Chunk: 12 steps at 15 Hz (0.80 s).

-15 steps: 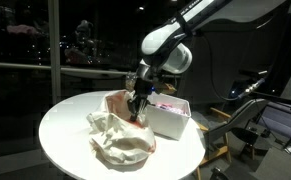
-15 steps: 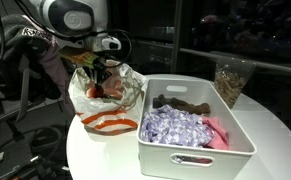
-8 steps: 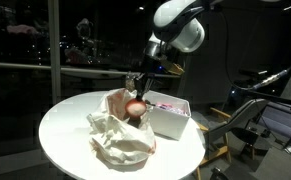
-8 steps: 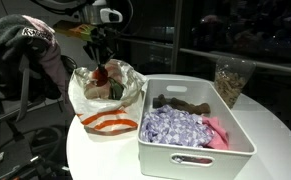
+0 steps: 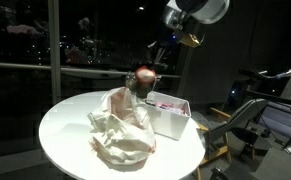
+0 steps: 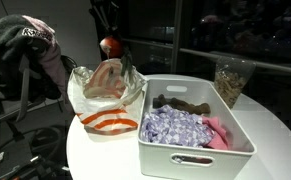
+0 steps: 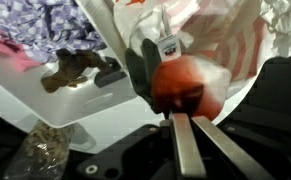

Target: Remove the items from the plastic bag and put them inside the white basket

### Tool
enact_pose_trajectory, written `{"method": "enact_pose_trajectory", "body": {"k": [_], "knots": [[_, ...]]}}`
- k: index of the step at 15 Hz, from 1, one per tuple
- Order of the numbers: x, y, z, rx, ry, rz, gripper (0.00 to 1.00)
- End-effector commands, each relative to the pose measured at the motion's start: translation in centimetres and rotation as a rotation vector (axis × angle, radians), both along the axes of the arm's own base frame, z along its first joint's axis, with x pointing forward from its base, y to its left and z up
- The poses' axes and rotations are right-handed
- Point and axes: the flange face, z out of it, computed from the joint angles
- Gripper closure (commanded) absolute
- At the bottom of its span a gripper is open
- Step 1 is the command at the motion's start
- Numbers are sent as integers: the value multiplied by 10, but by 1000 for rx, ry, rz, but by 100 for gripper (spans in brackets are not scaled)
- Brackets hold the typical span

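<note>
My gripper [image 5: 145,72] is shut on a round red item [image 5: 143,80] and holds it in the air above the plastic bag [image 5: 120,128]. The red item also shows in an exterior view [image 6: 109,45] and in the wrist view [image 7: 180,85], pinched between the fingers [image 7: 175,108]. The bag [image 6: 105,95] is clear and white with orange stripes, crumpled open on the round white table [image 5: 65,135]. The white basket [image 6: 200,130] stands beside the bag and holds a purple patterned cloth [image 6: 175,128], a pink cloth [image 6: 219,133] and a brown item [image 6: 180,102].
A bag of brown bits [image 6: 230,80] stands behind the basket. A chair with clothes [image 6: 30,50] is beside the table. Other equipment [image 5: 260,115] stands past the table's edge.
My gripper has risen out of the bag, lifting the red item well above it. The arm has moved up.
</note>
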Motion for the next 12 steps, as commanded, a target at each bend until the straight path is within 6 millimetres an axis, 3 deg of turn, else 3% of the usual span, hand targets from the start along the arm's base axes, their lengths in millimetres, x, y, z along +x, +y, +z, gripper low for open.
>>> {"method": "enact_pose_trajectory", "body": {"k": [1,3,5,7,12], "knots": [[-7,-39,50,-10,-149,-125,98],[1,-68,54,-21,-215,-198,98],[16,-94,42,-34,-251,-244,98],[35,-111,16,-31,-248,-248,99],[83,-146,-74,-9,-172,-288,98]]}}
